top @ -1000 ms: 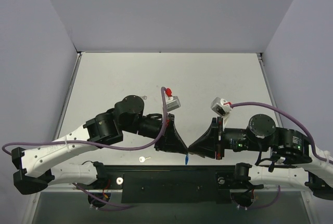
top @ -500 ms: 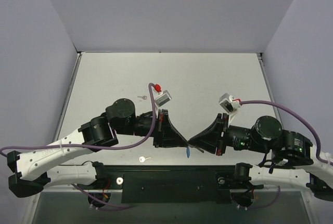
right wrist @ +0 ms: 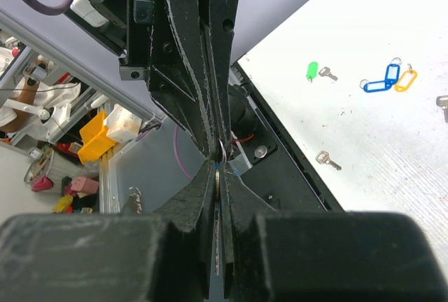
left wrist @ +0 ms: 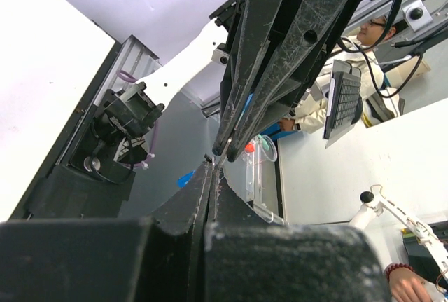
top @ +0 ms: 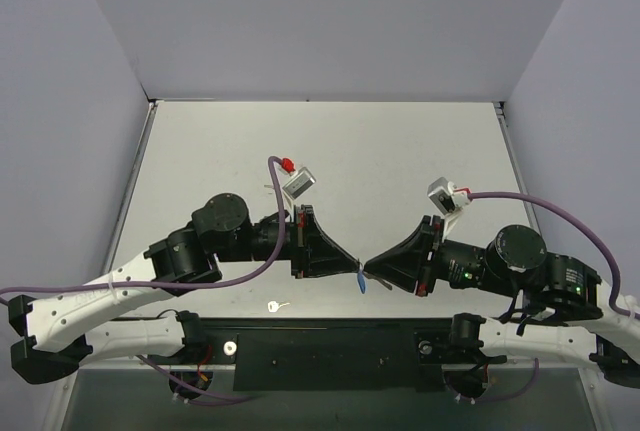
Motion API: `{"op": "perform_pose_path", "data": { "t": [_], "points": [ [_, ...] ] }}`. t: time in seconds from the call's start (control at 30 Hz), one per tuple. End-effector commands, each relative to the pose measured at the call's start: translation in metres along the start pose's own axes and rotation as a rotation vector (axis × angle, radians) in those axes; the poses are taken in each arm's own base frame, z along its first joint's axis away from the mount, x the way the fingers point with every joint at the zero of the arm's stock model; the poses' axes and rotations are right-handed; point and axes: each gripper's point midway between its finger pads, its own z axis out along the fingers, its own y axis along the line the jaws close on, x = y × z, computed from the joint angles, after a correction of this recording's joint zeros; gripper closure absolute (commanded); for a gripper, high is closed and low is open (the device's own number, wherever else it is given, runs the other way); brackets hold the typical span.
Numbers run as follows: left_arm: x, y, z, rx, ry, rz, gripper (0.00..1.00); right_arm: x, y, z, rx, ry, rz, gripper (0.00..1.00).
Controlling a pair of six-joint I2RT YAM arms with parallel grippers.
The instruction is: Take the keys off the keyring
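Note:
My two grippers meet tip to tip above the table's near edge. My left gripper point(top: 357, 268) is shut on the thin metal ring point(right wrist: 222, 152) of the keyring. Its blue tag point(top: 361, 284) hangs just below the tips and also shows in the left wrist view point(left wrist: 185, 178). My right gripper point(top: 369, 269) is shut on the small silver key point(right wrist: 218, 190), seen edge-on between its fingers point(right wrist: 199, 197). In the wrist views, the left gripper point(left wrist: 212, 170) and the right gripper point(right wrist: 218, 169) each face the other's closed fingers.
A loose key point(top: 277, 305) lies on the table near the front edge, also seen in the right wrist view point(right wrist: 327, 160). That view also shows a green tag point(right wrist: 311, 71), a key point(right wrist: 326, 73), another blue tag point(right wrist: 379, 85) and an orange tag point(right wrist: 404, 79).
Both grippers have stayed shut and tip to tip. Their meeting point and the hanging blue tag have shifted a little away from the near edge. The left wrist has swung left.

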Motion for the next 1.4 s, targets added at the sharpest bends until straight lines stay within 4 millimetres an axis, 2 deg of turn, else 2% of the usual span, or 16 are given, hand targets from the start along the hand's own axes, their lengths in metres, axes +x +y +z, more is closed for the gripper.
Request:
{"op": "perform_pose_path", "data": {
  "t": [0.0, 0.33, 0.4, 0.43, 0.47, 0.63, 0.8, 0.97, 1.13, 1.17, 1.2, 1.37],
  "points": [
    [-0.017, -0.011, -0.003, 0.035, -0.085, 0.009, 1.0, -0.017, 0.004, 0.001, -0.011, -0.087, 0.015, 1.0],
    [-0.024, 0.0, -0.007, -0.029, -0.142, -0.002, 1.0, -0.011, -0.002, 0.006, 0.002, -0.091, 0.042, 1.0],
    [-0.031, 0.013, -0.01, -0.099, -0.183, -0.006, 1.0, -0.008, -0.01, 0.008, 0.03, -0.095, 0.048, 1.0],
    [-0.026, 0.023, -0.012, -0.147, -0.171, -0.012, 1.0, -0.007, -0.013, 0.007, 0.044, -0.095, 0.053, 1.0],
    [-0.031, 0.031, -0.014, -0.192, -0.199, -0.015, 1.0, -0.007, -0.021, 0.008, 0.084, -0.109, 0.053, 1.0],
    [-0.021, 0.082, -0.025, -0.432, -0.195, -0.061, 1.0, 0.003, -0.057, 0.004, 0.251, -0.118, 0.074, 1.0],
    [-0.015, 0.111, -0.041, -0.583, -0.204, -0.064, 1.0, 0.022, -0.088, 0.002, 0.389, -0.097, 0.096, 1.0],
    [-0.011, 0.127, -0.057, -0.678, -0.199, -0.034, 1.0, 0.042, -0.128, -0.005, 0.584, -0.058, 0.084, 1.0],
    [-0.003, 0.15, -0.077, -0.821, -0.179, -0.007, 1.0, 0.063, -0.159, -0.003, 0.709, -0.007, 0.084, 1.0],
    [-0.005, 0.149, -0.081, -0.831, -0.183, -0.001, 1.0, 0.067, -0.165, -0.003, 0.728, 0.004, 0.087, 1.0],
    [-0.004, 0.154, -0.09, -0.877, -0.179, 0.006, 1.0, 0.07, -0.168, -0.001, 0.74, 0.022, 0.077, 1.0],
    [-0.017, 0.152, -0.127, -0.999, -0.211, 0.073, 1.0, 0.079, -0.188, 0.003, 0.796, 0.09, 0.059, 1.0]
  ]
}}
